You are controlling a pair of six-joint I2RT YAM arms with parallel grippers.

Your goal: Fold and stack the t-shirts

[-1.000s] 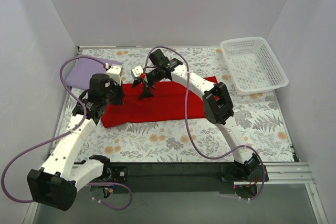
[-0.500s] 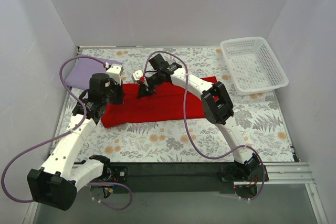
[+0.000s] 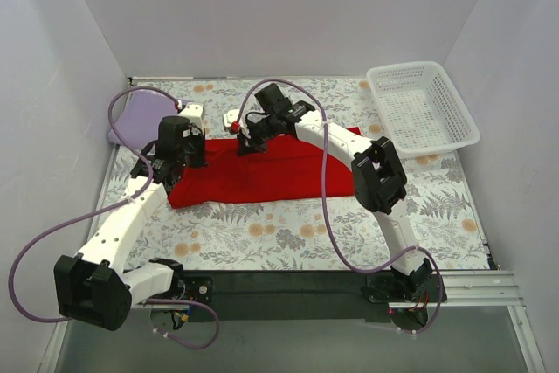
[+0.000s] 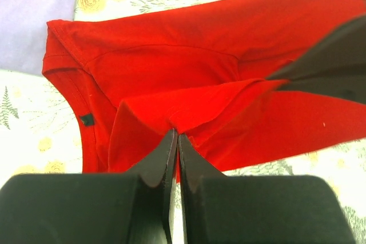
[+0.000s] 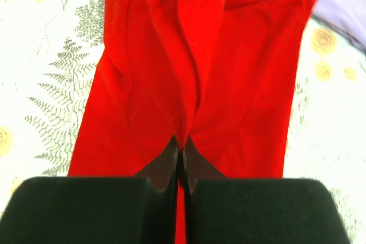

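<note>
At the far left corner of the desk (image 3: 288, 242), which carries a floral pattern, the lilac t-shirt (image 3: 140, 120) lies in a flat, roughly folded heap; the left wrist view catches its edge in the upper left corner (image 4: 34, 15), close to the red cloth, though whether the two touch cannot be told. Just to the right of it and a little nearer, the left hand (image 3: 185, 153) is held well above the left end of the red t-shirt (image 3: 262, 176). Its wrist view shows the two dark fingers pressed together with a raised fold of red cloth (image 4: 229, 55) caught at their tips (image 4: 176, 136), so this hand is clenched on the red t-shirt, near the collar, where a small dark tag shows. The red t-shirt itself lies stretched left to right across the middle of the desk as a long band, with wrinkles and a lifted ridge near its far left part. The right hand (image 3: 244, 144) reaches over from the right and meets the shirt about midway between its near and far edges, a short way right of the left hand. From its own wrist view the fingers are closed tight, tips (image 5: 180, 143) pinching a ridge of red fabric (image 5: 246, 84) that runs away from them. A purple cable (image 3: 325, 207) loops along each arm. At the far right corner, well apart from both shirts, sits a white lattice basket (image 3: 422, 109).
</note>
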